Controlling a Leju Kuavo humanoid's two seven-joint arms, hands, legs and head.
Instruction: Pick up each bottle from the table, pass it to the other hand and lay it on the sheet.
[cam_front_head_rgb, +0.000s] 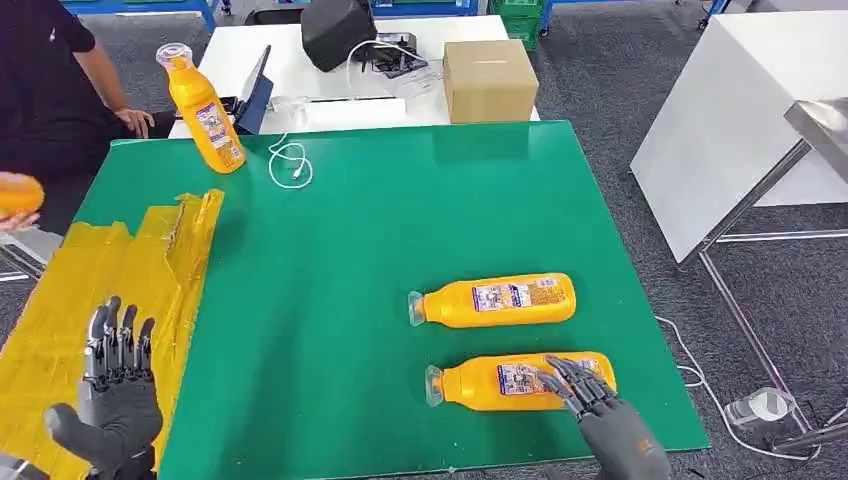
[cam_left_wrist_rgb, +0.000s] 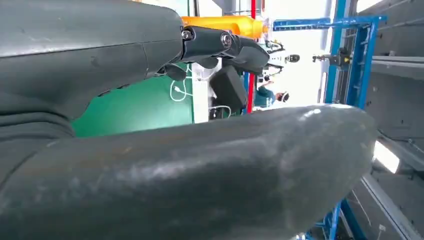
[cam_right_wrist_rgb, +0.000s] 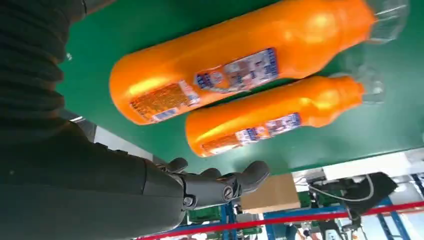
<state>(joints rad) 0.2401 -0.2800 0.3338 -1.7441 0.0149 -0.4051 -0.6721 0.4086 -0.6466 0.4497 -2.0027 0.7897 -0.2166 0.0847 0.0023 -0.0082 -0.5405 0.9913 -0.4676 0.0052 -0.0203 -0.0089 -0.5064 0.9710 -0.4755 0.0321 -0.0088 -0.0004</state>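
A: Where's the bottle it's going for?

B: The nearer bottle (cam_front_head_rgb: 520, 381) lies on its side near the front edge of the green table (cam_front_head_rgb: 400, 230), clear cap pointing towards the sheet side. A second lying bottle (cam_front_head_rgb: 495, 301) sits just beyond it, parallel, apart from it.

A: Is it held?

B: Not that I'd call held. The right hand (cam_front_head_rgb: 600, 400) is over the bottle's base end, fingers apart and laid across the label; the wrist view shows the fingers stretched out, not wrapped round. So released, reaching.

A: How will it handle?

B: I'd judge it a full, smooth plastic bottle: fairly heavy, stiff-walled, glossy and rounded, so apt to roll or slip. Best taken round the broad body near the label, leaving the neck end free for the other hand to receive.

A: And the other hand?

B: The left hand (cam_front_head_rgb: 118, 395) waits over the yellow sheet (cam_front_head_rgb: 60, 300), palm up, fingers spread, holding nothing.

A: Anything else?

B: A third bottle (cam_front_head_rgb: 205, 110) stands upright at the far left corner, beside a white cable (cam_front_head_rgb: 290, 165). Behind is a cardboard box (cam_front_head_rgb: 489, 80) on the white table
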